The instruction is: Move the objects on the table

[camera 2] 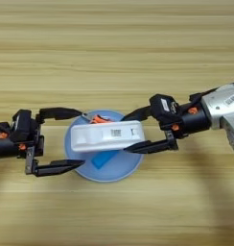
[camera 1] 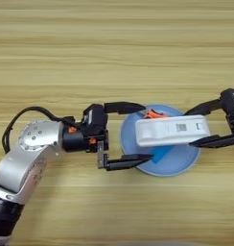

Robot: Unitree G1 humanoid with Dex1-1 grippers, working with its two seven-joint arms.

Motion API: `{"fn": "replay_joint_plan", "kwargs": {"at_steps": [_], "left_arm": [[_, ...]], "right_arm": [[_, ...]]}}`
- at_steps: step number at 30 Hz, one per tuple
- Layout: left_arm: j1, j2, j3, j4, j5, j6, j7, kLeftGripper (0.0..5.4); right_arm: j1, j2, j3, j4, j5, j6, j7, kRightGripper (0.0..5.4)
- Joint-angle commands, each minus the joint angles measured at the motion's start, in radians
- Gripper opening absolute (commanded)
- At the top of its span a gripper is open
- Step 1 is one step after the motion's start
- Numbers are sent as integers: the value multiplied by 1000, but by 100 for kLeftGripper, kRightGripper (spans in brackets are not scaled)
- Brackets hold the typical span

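My left gripper [camera 1: 129, 135], jaws wide, and right gripper [camera 2: 134, 131], jaws partly closed, flank the white device [camera 1: 171, 130] held above pliers [camera 1: 155, 114] on a blue plate [camera 1: 159, 166], ready to pass it from right to left.

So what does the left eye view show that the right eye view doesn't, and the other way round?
Only the left eye view shows the left arm's silver elbow housing and cable. Only the right eye view shows the right arm's silver forearm.

Both show the light-blue plate on the table, with the white device held above it by the right gripper and the orange-handled pliers mostly hidden behind that. The left gripper is open and the right gripper partly closed, one at each end of the device.
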Motion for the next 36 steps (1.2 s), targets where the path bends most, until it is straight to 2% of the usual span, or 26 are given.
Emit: {"fn": "replay_joint_plan", "kwargs": {"at_steps": [1, 17, 36], "left_arm": [[-8, 1, -10, 4, 21, -11, -4, 540], [-2, -4, -32, 16, 35, -28, -16, 540], [-2, -12, -37, 20, 29, -45, -9, 352]], "right_arm": [[-26, 0, 3, -14, 15, 6, -9, 291], [-59, 17, 15, -3, 19, 3, -28, 291], [-60, 22, 27, -2, 24, 2, -33, 291]]}}
